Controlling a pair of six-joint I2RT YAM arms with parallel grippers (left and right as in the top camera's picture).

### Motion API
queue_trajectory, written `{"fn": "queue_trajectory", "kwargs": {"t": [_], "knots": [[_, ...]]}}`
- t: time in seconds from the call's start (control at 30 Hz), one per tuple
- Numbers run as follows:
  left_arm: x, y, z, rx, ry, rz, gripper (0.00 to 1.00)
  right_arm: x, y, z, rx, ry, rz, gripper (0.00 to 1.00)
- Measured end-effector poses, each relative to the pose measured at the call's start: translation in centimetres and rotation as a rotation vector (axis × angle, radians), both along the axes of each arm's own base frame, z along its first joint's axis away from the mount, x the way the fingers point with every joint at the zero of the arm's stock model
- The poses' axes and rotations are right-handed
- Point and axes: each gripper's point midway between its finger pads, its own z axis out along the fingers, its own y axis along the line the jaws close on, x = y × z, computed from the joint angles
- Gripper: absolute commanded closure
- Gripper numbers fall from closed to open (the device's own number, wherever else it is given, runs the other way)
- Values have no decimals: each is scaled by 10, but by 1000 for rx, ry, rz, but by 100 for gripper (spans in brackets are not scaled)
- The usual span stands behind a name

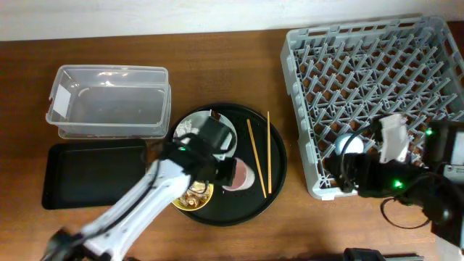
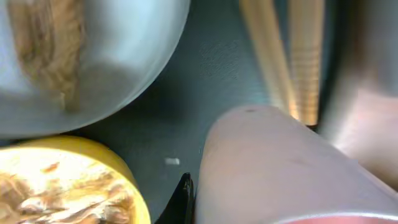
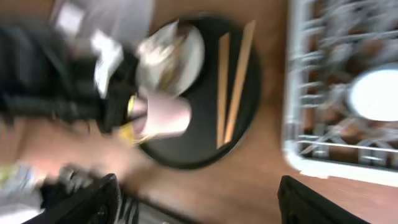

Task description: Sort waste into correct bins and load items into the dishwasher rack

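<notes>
pink cup is held tilted in the air above the round black tray between yellow bowl and chopsticks, in the left gripper. the right gripper, wide open and empty, hangs well apart by the dishwasher rack.

Overhead looks straight down; left wrist sits very close above the tray, right wrist farther back; all share it.

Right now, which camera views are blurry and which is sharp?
Overhead is sharp. Left wrist is out of focus, too close to the pink cup and yellow bowl. Right wrist is motion-smeared; the chopsticks look streaked.
</notes>
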Motion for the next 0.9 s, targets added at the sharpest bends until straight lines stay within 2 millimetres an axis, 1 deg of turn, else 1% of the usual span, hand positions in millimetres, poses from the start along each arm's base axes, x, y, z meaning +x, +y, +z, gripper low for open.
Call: {"fn": "queue_trajectory", "kwargs": {"t": [0.03, 0.07, 0.1, 0.13, 0.17, 0.2, 0.23, 0.27, 0.3, 0.33, 0.37, 0.43, 0.47, 0.53, 0.57, 0.6, 0.63, 0.67, 0.7, 0.73, 0.77, 0.8, 0.87, 0.9], "knots": [[1, -13, 41, -159, -44, -56, 100, -6, 13, -8, 49, 6, 99, 18], [-4, -23, 79, -325, -73, -122, 100, -13, 28, -13, 105, -5, 205, 17], [-14, -31, 112, -492, -80, -198, 100, -20, 52, -12, 183, -48, 355, 17], [-22, -37, 140, -634, -93, -267, 100, -23, 64, -6, 216, -85, 432, 17], [-30, -41, 165, -757, -106, -341, 100, -23, 85, 5, 257, -152, 544, 16], [-41, -44, 189, -870, -122, -426, 100, -23, 98, 11, 285, -176, 601, 15], [-52, -45, 202, -938, -109, -482, 100, -23, 119, 19, 325, -221, 693, 16], [-57, -45, 208, -973, -96, -505, 100, -23, 126, 23, 343, -234, 719, 20], [-57, -45, 211, -988, -101, -519, 100, -19, 137, 35, 375, -285, 755, 40], [-59, -44, 216, -1011, -103, -538, 100, -21, 146, 38, 411, -270, 783, 48], [-60, -44, 217, -1023, -97, -545, 100, -26, 150, 41, 433, -258, 802, 52], [-62, -42, 219, -1041, -93, -558, 100, -28, 152, 42, 440, -246, 802, 53], [-62, -42, 219, -1039, -94, -556, 92, -29, 152, 41, 437, -235, 798, 57], [-61, -42, 218, -1033, -97, -552, 44, -28, 151, 39, 417, -228, 787, 58], [-59, -43, 217, -1024, -110, -552, 1, -27, 152, 33, 390, -210, 772, 58], [-59, -45, 217, -1020, -110, -551, 1, -25, 150, 29, 374, -194, 753, 58], [-52, -43, 212, -990, -129, -520, 1, -27, 144, 33, 381, -197, 733, 58], [-47, -42, 207, -965, -123, -482, 1, -26, 133, 33, 376, -186, 677, 58], [-41, -39, 199, -924, -112, -432, 1, -16, 110, 31, 361, -166, 551, 58], [-37, -37, 193, -893, -113, -398, 0, -11, 96, 29, 356, -152, 476, 58], [-34, -34, 187, -865, -102, -366, 0, 11, 59, 15, 281, -129, 271, 57], [-36, -35, 185, -851, -94, -363, 1, 27, 18, -6, 186, -65, 66, 57], [-36, -35, 182, -838, -92, -353, 1, 40, -31, -25, 78, -15, -164, 58], [-35, -34, 182, -834, -92, -349, 1, 46, -74, -38, -11, 36, -365, 57]]}}
